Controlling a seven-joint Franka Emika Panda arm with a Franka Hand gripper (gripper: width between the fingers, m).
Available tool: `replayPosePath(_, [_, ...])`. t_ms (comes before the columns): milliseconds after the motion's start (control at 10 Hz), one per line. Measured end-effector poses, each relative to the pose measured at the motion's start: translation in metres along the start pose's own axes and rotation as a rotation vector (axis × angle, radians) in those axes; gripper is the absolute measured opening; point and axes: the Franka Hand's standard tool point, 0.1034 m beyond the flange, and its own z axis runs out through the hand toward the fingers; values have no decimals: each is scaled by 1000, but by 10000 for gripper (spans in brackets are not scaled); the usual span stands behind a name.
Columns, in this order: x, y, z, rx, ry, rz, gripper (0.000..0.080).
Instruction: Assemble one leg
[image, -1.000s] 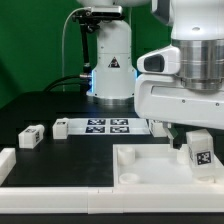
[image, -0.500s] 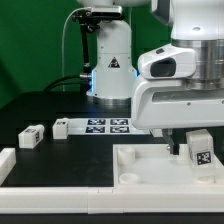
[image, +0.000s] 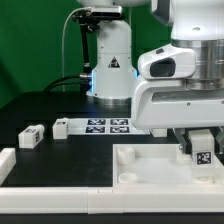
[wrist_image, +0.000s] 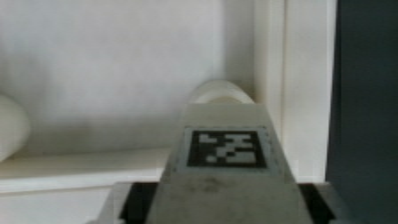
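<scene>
My gripper (image: 201, 142) is shut on a white leg (image: 202, 153) with a black-and-white tag on its face and holds it upright over the near right corner of the large white square panel (image: 150, 170). In the wrist view the leg (wrist_image: 226, 140) fills the middle between my dark fingers (wrist_image: 128, 200), its square end close to the panel's raised rim (wrist_image: 267, 60). Two more legs lie on the table at the exterior view's left: one (image: 31, 136) and another (image: 61, 127).
The marker board (image: 108, 125) lies behind the panel, in front of the arm's base (image: 110, 75). A white rim piece (image: 6, 160) sits at the exterior view's left edge. The dark table shows beside the panel in the wrist view (wrist_image: 365, 90).
My gripper has closed on the leg.
</scene>
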Motion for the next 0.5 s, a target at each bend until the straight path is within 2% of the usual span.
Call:
replayPosePath(200, [0,-1,0,1,0,94,291])
replayPosePath(500, [-1,-5,2,7,31,550,291])
